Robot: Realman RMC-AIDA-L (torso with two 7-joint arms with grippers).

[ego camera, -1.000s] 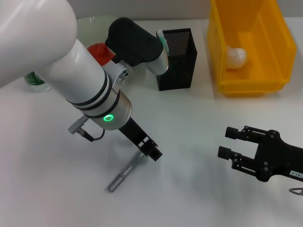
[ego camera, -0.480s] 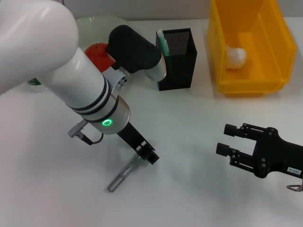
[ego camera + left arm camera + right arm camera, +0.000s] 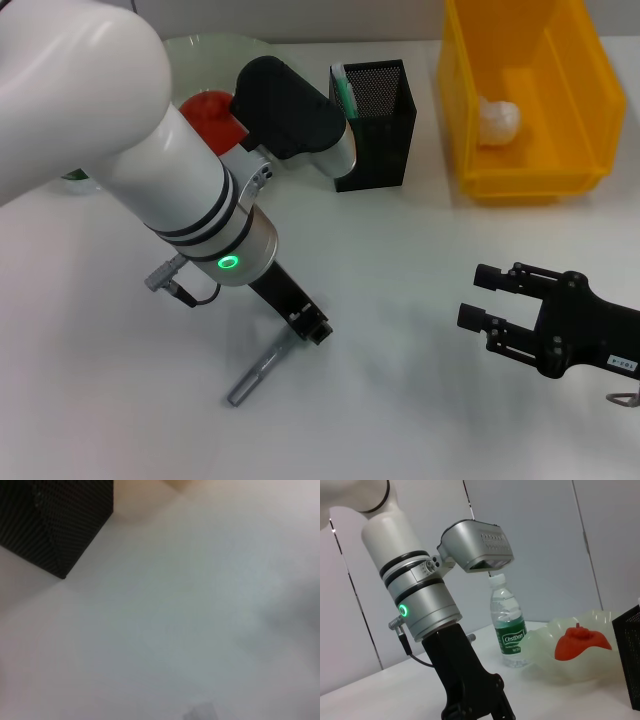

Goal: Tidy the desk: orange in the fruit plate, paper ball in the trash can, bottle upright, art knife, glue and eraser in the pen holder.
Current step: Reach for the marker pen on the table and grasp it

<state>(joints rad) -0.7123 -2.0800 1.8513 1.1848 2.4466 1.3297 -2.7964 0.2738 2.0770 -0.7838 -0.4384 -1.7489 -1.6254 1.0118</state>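
The left gripper (image 3: 312, 330) is low over the desk (image 3: 400, 300), right at the top end of the glue (image 3: 258, 369). The glue is a thin grey stick. It lies flat on the desk, slanting down and away from the gripper toward the robot. The black fingers hide the end of the stick, but the jaws are still spread and are not pinching it.

The glue looks light, hard and smooth. It is round, so it could roll or slip out. A good place to hold it is across its thin body, near the top end, with a finger on each side. Then it can hang down and drop into the pen holder (image 3: 377, 125).

The pen holder stands well apart, at the back of the desk. The mint-green art knife (image 3: 342, 88) sticks up inside it. The orange (image 3: 205, 110) sits in the fruit plate (image 3: 205, 48). The paper ball (image 3: 498, 120) lies in the trash can (image 3: 590, 110). The bottle (image 3: 509, 630) stands upright beside the fruit plate.

The right gripper (image 3: 480, 298) waits to the side, above the desk, with its jaws spread and nothing in them.
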